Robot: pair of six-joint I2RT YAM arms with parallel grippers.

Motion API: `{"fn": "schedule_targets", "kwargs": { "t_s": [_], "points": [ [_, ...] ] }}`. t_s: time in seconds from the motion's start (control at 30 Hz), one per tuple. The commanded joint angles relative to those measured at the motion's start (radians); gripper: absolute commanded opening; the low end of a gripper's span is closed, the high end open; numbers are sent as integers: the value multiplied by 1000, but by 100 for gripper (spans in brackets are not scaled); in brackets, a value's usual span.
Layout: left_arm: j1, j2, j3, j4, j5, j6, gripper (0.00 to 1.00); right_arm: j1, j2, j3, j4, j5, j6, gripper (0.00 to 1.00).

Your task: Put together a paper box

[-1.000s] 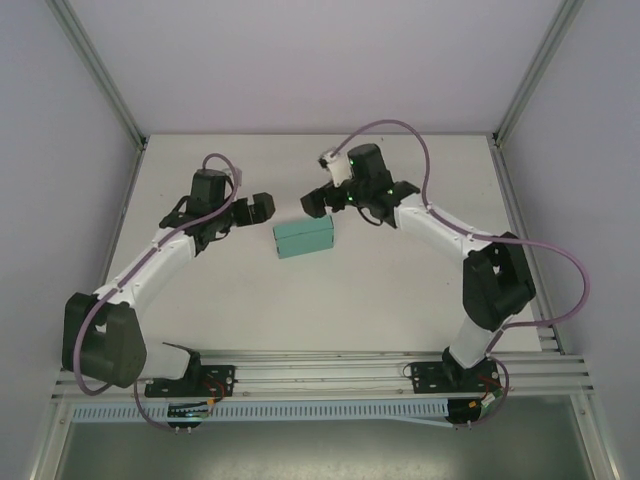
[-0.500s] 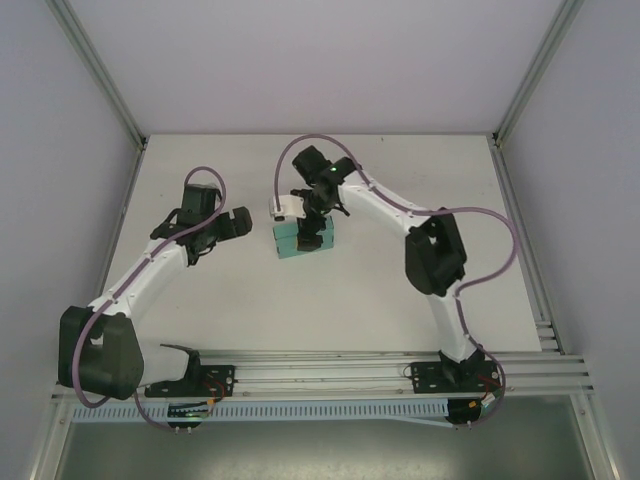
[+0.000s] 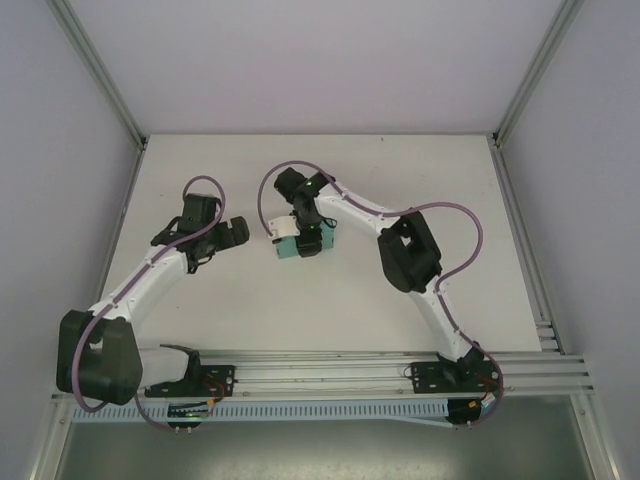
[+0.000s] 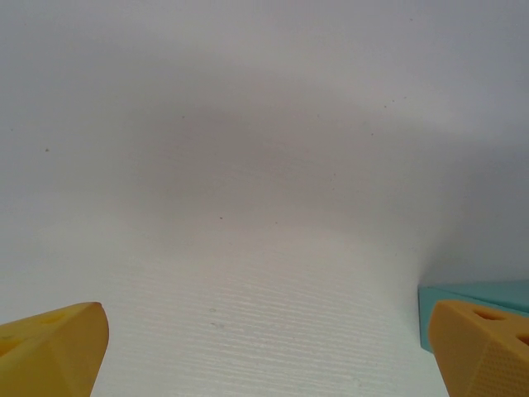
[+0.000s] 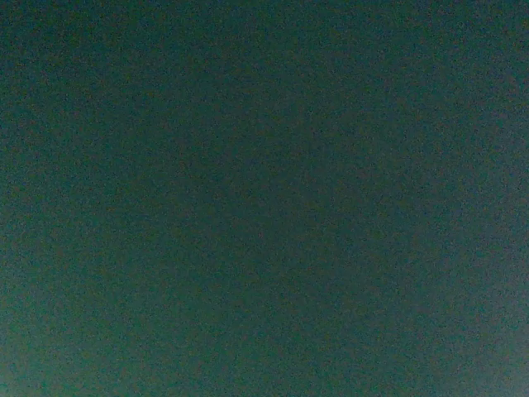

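Note:
The paper box is a small teal-green rectangular box lying flat on the white table, left of centre. My right gripper is down on top of its middle and hides much of it. How its jaws stand is not visible. In the right wrist view the box's teal surface is dark and very close to the lens. My left gripper hovers just left of the box, open and empty. In the left wrist view its yellow fingers stand wide apart, with a corner of the box by the right one.
The white table has metal frame posts at its back corners and grey walls on both sides. A rail carrying both arm bases runs along the near edge.
My right arm has swung left and come down onto the box. The left gripper has drawn back a little to the left, away from the box.

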Motion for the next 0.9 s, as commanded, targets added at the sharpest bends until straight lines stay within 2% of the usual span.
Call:
{"fn": "schedule_targets", "kwargs": {
  "t_s": [0.0,0.07,0.17,0.37,0.43,0.6,0.77,0.87],
  "points": [
    [4,-49,-13,-34,-22,-13,99,-3,-37,-53,75,127,34,39],
    [3,-72,-18,-40,-31,-14,99,-3,-63,-79,113,170,51,33],
    [3,-109,-27,-43,-37,-20,98,-2,-126,-153,212,238,81,32],
    [4,-155,-42,-28,-19,-26,99,2,-269,-463,734,455,177,32],
    [5,-154,-37,-31,-11,-25,98,2,-284,-539,827,518,178,32],
    [5,-136,-23,-22,11,-25,98,-2,-281,-683,969,543,185,36],
    [4,-122,-17,-25,16,-19,98,0,-256,-748,1033,559,208,47],
    [4,-122,-17,-22,20,-17,98,6,-284,-770,978,522,237,68]
  ]
}}
